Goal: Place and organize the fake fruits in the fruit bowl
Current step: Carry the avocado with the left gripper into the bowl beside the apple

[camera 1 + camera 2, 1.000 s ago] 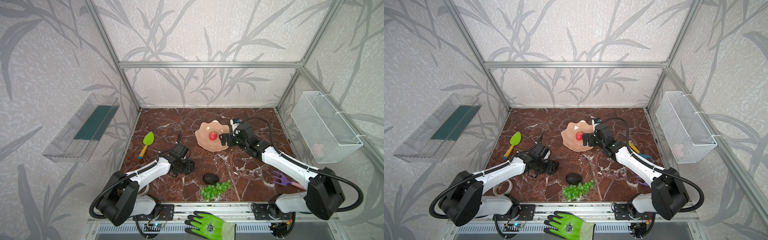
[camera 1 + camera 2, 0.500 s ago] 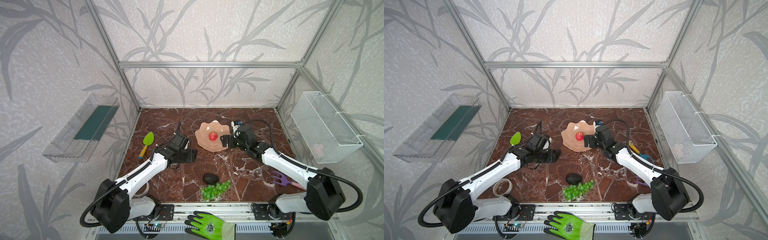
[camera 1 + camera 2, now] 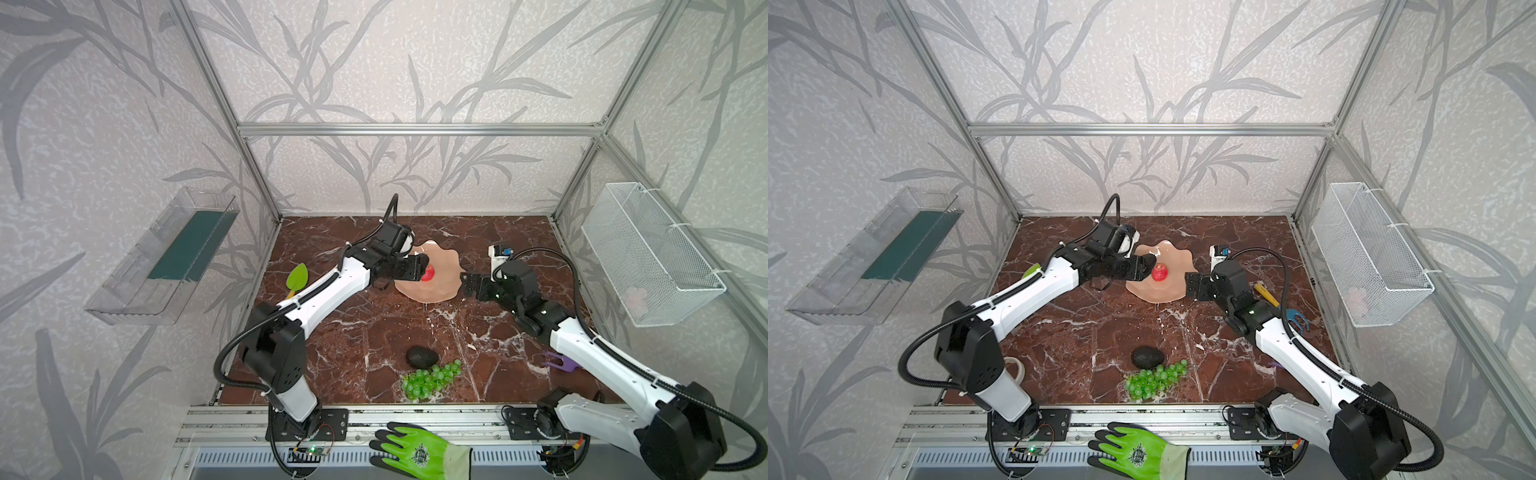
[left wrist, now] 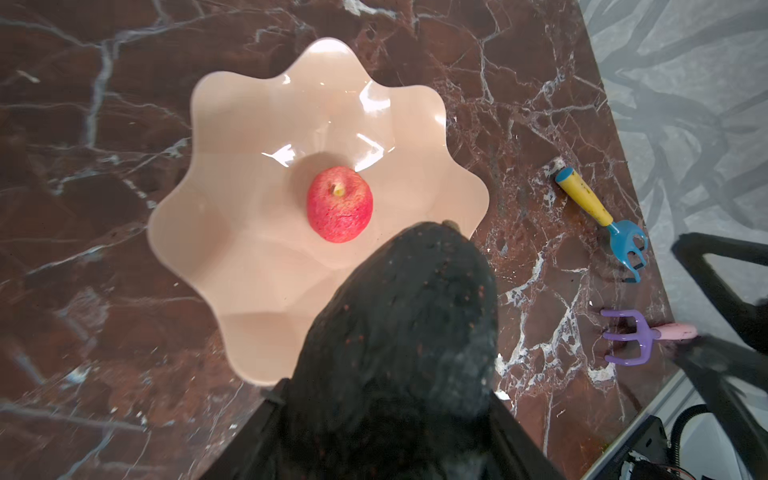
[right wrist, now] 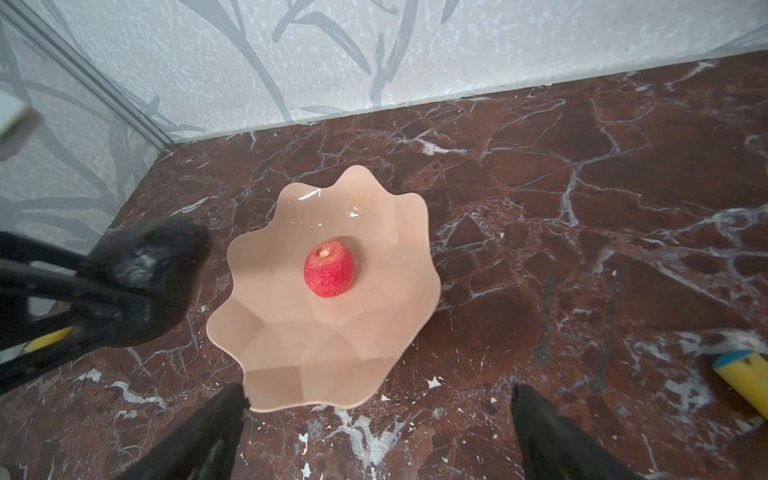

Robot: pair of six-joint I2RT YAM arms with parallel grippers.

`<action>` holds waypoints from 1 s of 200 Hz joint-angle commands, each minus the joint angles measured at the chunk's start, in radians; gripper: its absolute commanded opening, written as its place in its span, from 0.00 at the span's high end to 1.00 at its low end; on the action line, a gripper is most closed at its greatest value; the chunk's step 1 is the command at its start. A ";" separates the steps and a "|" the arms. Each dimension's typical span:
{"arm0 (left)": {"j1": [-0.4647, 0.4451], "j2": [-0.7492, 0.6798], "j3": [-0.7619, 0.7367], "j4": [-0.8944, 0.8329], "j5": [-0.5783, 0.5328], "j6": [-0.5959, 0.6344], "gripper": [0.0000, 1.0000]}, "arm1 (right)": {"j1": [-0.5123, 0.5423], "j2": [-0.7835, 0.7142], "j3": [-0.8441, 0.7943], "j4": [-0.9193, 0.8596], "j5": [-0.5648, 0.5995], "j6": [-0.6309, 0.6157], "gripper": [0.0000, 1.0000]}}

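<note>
My left pincer is clamped on a dark avocado, which fills the gap between the fingers and sticks out past their tips. In the left wrist view the avocado hangs over the near rim of the fruit bowl, above it and not resting in it. The red apple sits upright in the bowl's middle, just ahead of the avocado's tip and lower down. In both top views the pincer reaches over the bowl's edge and its tip comes right up beside the apple.

My right pincer stands wide apart and holds nothing. The bowl lies directly in front of it, with the wavy rim close to one of the fingers; I cannot tell whether they touch. From this side the apple is straight ahead past the rim, and the left pincer with its avocado comes in from across the bowl.

Well behind both pincers, toward the arm bases, the second avocado lies on the marble table with the grape bunch right against it. A purple rake and a blue-and-yellow rake lie off beside the right arm.
</note>
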 commanded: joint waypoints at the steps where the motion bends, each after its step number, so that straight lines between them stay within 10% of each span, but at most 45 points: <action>1: -0.033 0.089 0.092 -0.076 0.004 0.038 0.48 | -0.014 -0.051 -0.034 -0.021 0.024 0.009 0.01; 59: -0.074 0.356 0.352 -0.208 -0.042 0.068 0.48 | -0.025 -0.090 -0.061 -0.008 0.002 -0.005 0.00; 200: -0.074 0.536 0.463 -0.251 -0.093 0.069 0.40 | -0.044 -0.113 -0.082 -0.010 0.002 0.000 0.00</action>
